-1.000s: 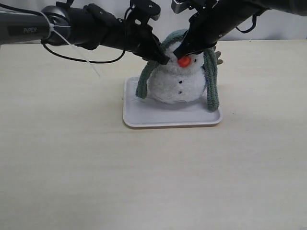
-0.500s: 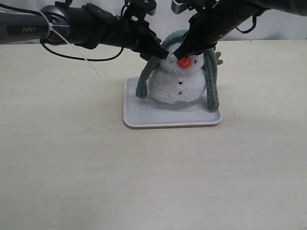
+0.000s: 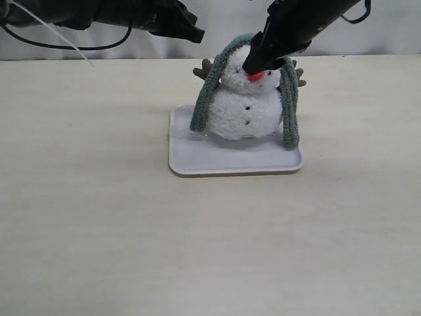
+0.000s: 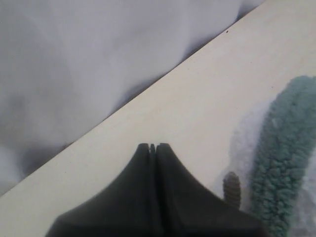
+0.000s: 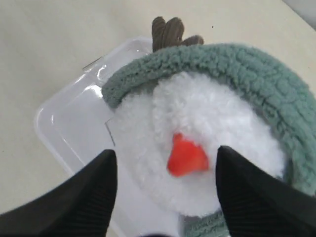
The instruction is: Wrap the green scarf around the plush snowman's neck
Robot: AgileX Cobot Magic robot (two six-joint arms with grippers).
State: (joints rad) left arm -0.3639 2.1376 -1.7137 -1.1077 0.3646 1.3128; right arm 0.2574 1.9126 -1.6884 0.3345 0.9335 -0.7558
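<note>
The plush snowman (image 3: 242, 113) sits upright on a white tray (image 3: 197, 166) on the pale table (image 3: 99, 217), its orange nose (image 3: 254, 76) towards the exterior camera. The green scarf (image 3: 202, 99) is draped over the back and top of the snowman's head – one end hangs down the snowman's side on the left of the exterior view, the other down the opposite side, and both ends reach the tray beside its body. A brown twig arm (image 3: 202, 67) sticks out behind each hanging end.

The right gripper (image 3: 255, 64) is right at the snowman's face, just above the nose. In the right wrist view its jaws stand wide apart, one finger (image 5: 94, 192) on either side of the snowman's head, with the nose (image 5: 186, 157) between them – they have hold of nothing.

The left gripper (image 3: 195, 33) is up and off to the snowman's side, clear of it and of the scarf. In the left wrist view its fingers (image 4: 148, 163) are pressed together with nothing between them, and the scarf (image 4: 281, 173) and a twig arm (image 4: 232, 188) lie close beside them
</note>
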